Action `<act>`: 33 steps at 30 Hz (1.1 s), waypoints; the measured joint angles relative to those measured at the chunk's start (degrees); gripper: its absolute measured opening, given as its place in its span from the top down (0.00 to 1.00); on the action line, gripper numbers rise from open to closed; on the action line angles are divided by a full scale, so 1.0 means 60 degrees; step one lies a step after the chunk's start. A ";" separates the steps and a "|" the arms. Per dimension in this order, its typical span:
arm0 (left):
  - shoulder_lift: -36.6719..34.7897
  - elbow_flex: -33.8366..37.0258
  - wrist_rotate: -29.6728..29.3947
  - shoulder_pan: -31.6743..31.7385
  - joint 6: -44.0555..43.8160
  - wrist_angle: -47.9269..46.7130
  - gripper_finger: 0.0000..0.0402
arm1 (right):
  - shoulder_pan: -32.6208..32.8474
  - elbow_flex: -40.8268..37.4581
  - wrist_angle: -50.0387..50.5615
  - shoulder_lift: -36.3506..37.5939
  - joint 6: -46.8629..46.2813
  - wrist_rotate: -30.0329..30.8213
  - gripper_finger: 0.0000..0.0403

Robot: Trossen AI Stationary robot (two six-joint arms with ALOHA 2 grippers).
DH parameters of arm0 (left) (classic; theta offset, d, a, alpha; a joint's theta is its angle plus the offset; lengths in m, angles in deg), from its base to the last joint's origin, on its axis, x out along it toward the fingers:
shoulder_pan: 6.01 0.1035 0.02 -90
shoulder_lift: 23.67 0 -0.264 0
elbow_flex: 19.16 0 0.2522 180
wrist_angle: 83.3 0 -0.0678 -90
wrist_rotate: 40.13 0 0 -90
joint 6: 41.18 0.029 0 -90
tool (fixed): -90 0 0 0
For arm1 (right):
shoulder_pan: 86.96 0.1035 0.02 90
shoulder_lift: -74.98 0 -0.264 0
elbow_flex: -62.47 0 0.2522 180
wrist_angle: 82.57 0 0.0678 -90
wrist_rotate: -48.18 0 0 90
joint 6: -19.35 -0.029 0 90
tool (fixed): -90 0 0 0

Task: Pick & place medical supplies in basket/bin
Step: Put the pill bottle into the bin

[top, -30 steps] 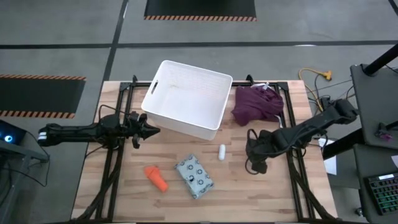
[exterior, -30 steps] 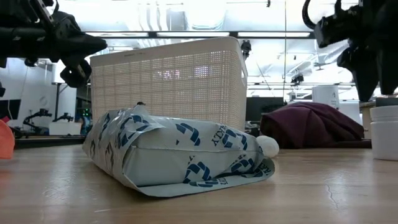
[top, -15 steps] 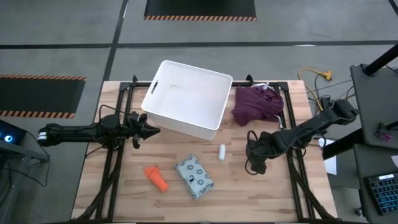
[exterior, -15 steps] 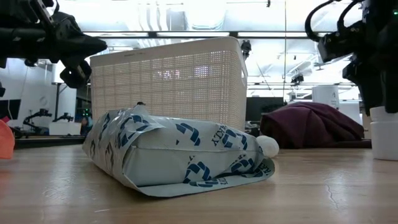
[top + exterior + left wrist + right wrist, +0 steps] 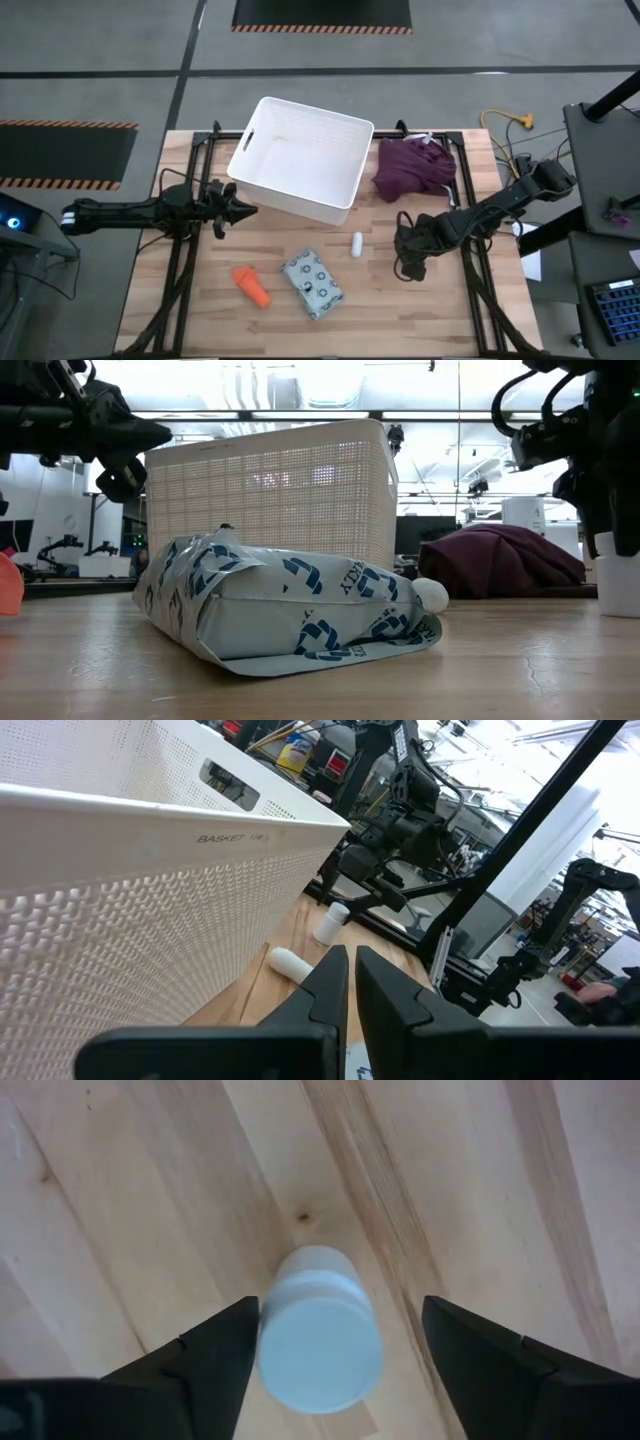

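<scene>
The white basket [image 5: 300,155] stands at the table's far middle. The grey-blue dotted packet [image 5: 313,283], the orange bottle [image 5: 252,285] and the small white tube [image 5: 357,243] lie on the wood in front of it. The white vial [image 5: 320,1345] stands upright on the table and shows at the low view's right edge [image 5: 622,575]. My right gripper [image 5: 338,1308] is open, pointing down, with one finger on either side of the vial's top. In the high view this gripper [image 5: 409,264] hides the vial. My left gripper [image 5: 243,210] is shut and empty beside the basket's left near corner.
A maroon cloth heap [image 5: 413,167] lies to the right of the basket, behind my right gripper. Black frame rails [image 5: 185,260] run along the table's left and right sides. Bare wood lies along the table's near edge.
My right gripper has come down toward the white vial, and its open fingers now stand around the vial's top. The vial has stayed where it was.
</scene>
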 joint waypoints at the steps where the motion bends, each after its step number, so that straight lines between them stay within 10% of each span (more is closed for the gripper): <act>1: 0.0000 0.0000 -0.0004 0.0000 0.0002 0.0000 0.99 | 0.0000 0.0002 0.0000 0.0000 -0.0008 0.0000 0.36; 19: 0.0000 0.0000 -0.0025 -0.0003 -0.0001 0.0003 0.99 | -0.0011 0.0400 -0.0557 0.0069 -0.0532 -0.0485 0.64; 33: -0.0007 0.0000 0.0010 0.0000 -0.0001 0.0004 0.99 | -0.0505 0.5047 -0.1335 -0.0004 0.1767 0.1645 0.63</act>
